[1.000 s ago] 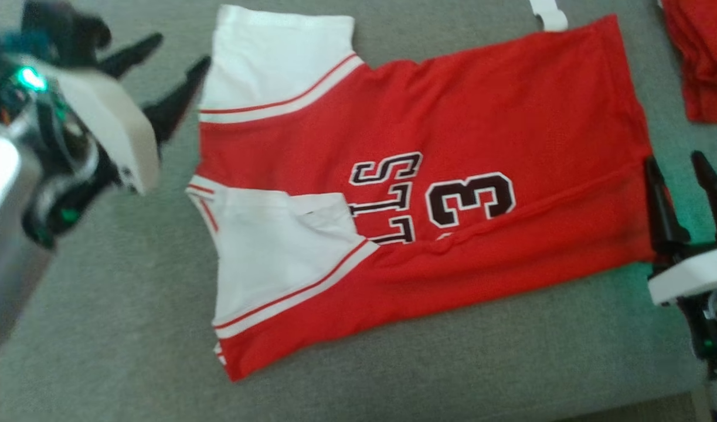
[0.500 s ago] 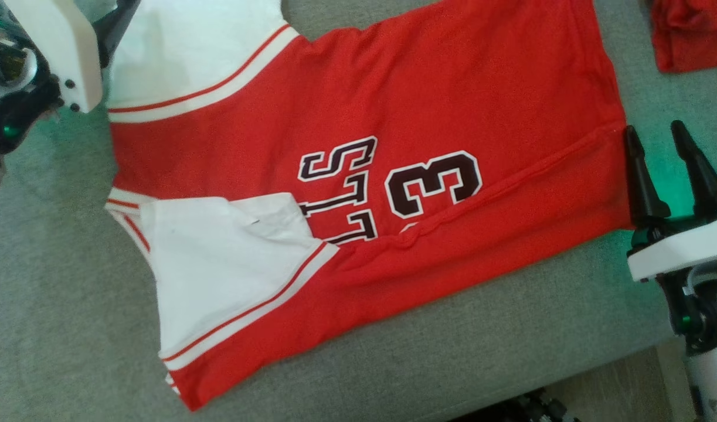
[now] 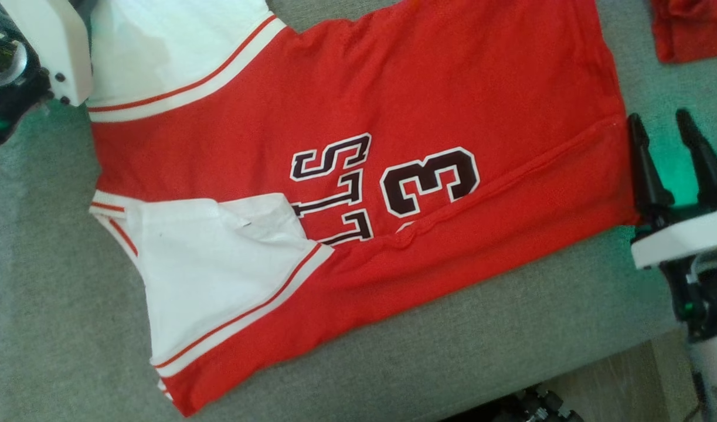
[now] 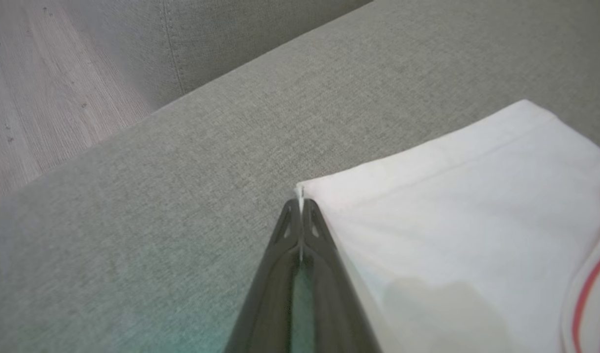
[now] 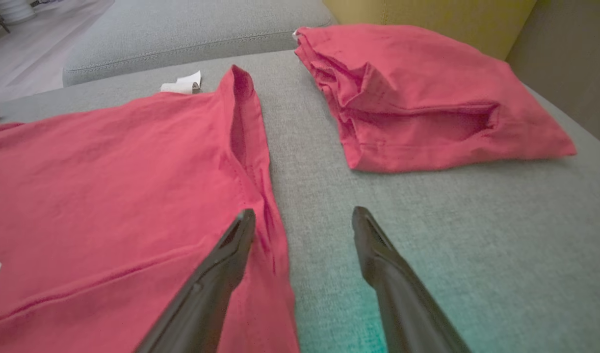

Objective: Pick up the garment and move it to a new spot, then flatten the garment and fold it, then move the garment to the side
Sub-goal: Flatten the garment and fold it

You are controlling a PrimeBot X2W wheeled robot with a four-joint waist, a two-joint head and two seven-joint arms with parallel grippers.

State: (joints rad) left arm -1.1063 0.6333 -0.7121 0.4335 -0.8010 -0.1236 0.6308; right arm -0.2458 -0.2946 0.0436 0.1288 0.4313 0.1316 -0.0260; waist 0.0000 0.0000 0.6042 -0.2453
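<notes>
Left wrist view: left claw [image 4: 300,203] pinching jersey [image 4: 466,211] sleeve corner | right claw [image 5: 303,213] spread wide at hem

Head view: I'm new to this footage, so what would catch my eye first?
A red jersey with white sleeves and a big 3 lies spread across the grey sofa. The left gripper has its jaws shut on a sleeve corner, while the right gripper stands open at the hem.
</notes>
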